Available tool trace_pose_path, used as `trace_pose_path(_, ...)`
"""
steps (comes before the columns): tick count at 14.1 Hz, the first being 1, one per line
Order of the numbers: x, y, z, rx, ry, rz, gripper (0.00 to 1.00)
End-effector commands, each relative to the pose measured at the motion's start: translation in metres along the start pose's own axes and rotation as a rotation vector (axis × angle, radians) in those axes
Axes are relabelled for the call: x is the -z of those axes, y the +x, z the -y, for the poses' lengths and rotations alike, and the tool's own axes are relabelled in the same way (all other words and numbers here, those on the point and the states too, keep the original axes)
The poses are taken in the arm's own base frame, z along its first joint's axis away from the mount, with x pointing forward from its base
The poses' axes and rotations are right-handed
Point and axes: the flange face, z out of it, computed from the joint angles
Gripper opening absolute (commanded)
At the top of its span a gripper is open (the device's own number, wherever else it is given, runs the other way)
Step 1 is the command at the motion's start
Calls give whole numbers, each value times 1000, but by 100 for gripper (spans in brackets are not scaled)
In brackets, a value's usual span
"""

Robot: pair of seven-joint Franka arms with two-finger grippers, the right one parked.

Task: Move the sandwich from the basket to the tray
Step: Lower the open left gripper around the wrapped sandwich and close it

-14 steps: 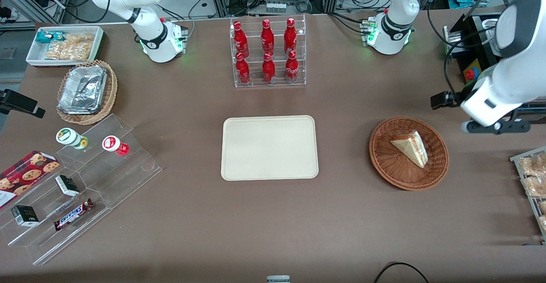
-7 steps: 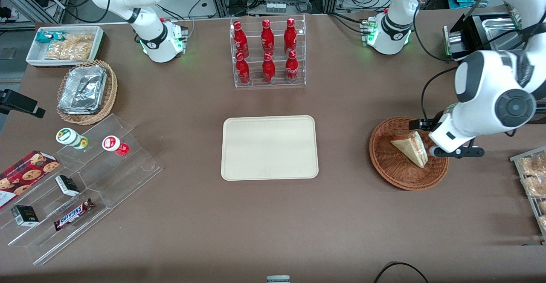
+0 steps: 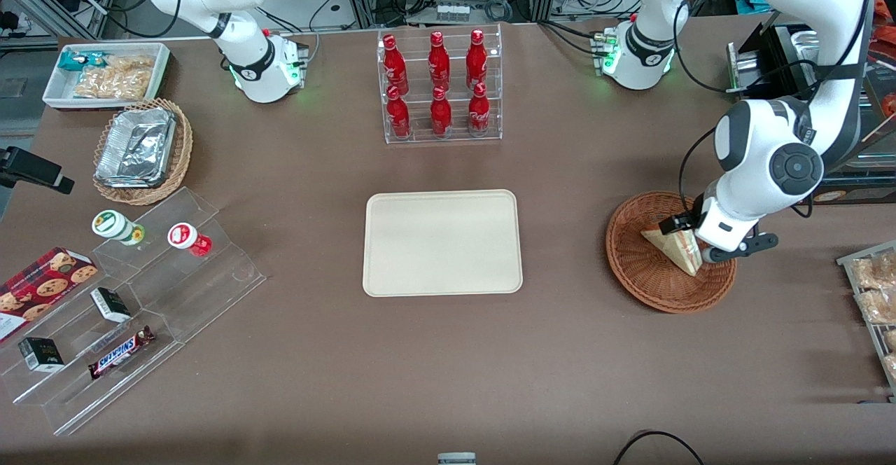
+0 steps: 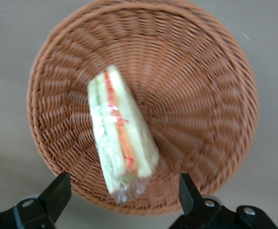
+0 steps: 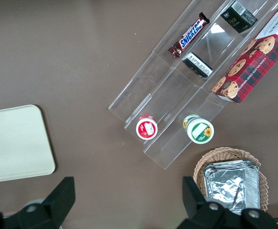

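Front view: my gripper [image 3: 689, 241] hangs over the sandwich [image 3: 675, 248] in the basket [image 3: 658, 283], mid-right of frame; tray [image 3: 442, 242] sits center, well apart. Wrist cam: fingers [image 4: 57, 193] spread wide, nothing held, w/ sandwich [image 4: 119, 143] lying in basket [image 4: 200, 95].

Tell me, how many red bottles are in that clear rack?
6 red bottles in the clear rack: three on the upper step, three on the lower step nearer the camera. None seem hidden. The hand hovers open over the sandwich.
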Motion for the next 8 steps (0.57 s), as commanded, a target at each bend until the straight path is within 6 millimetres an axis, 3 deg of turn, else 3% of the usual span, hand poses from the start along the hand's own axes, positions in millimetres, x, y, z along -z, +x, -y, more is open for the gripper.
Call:
trace_pose_path(1,-4,-10,7,242,-9,-20,100)
trace_pose_path(4,-13,-6,3,495,-36,-43,100)
trace_pose_path(8,-43,-7,0,552,-42,-44,100)
